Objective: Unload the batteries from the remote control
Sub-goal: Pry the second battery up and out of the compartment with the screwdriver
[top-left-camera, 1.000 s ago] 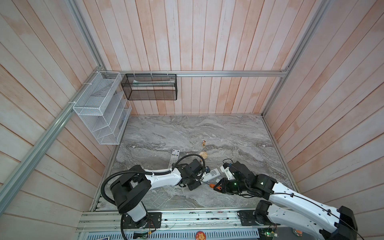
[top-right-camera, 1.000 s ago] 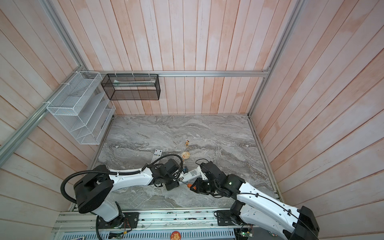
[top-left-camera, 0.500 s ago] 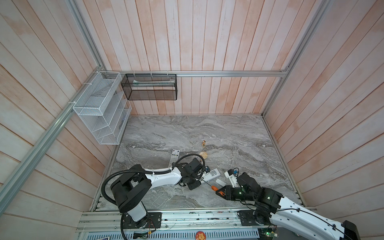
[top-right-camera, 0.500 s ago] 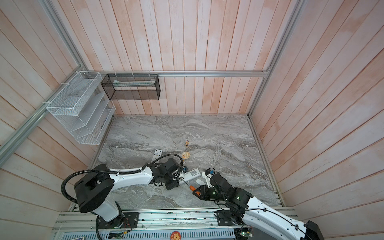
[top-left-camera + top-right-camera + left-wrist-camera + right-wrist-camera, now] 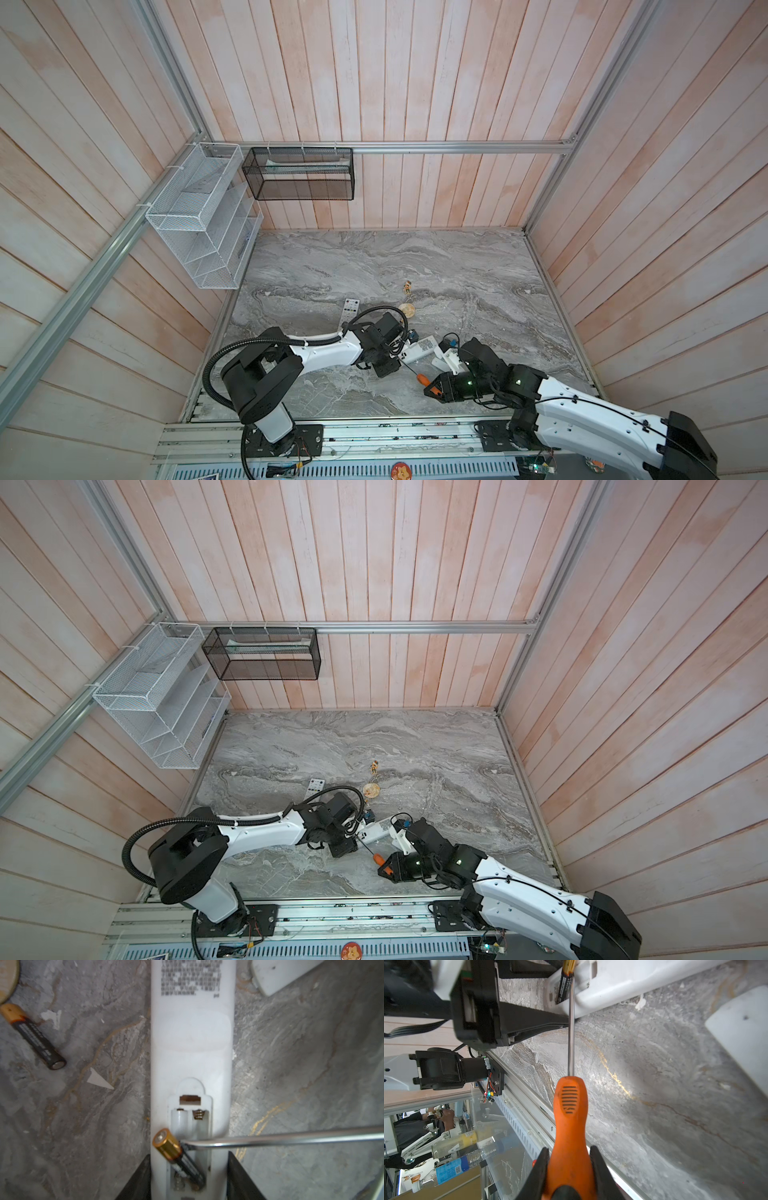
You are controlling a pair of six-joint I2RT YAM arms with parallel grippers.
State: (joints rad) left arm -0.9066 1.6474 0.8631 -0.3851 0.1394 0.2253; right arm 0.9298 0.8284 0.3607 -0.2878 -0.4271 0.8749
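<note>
One battery (image 5: 178, 1159) tilts out of the white remote control (image 5: 191, 1032), screwdriver (image 5: 569, 1109) tip touching it; another battery (image 5: 34, 1036) lies on the marble tabletop (image 5: 291, 1064); left gripper (image 5: 189, 1154) clamps the remote control; right gripper (image 5: 569, 1147) clenches the screwdriver handle.

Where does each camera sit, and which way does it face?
Both top views: high above the arms' bases, looking down on the table; both arms show.
Left wrist: close above the remote, facing down; left hand clamps it.
Right wrist: behind the screwdriver, facing along it; right hand grips it.
Both wrists share the tipped-up battery.
</note>
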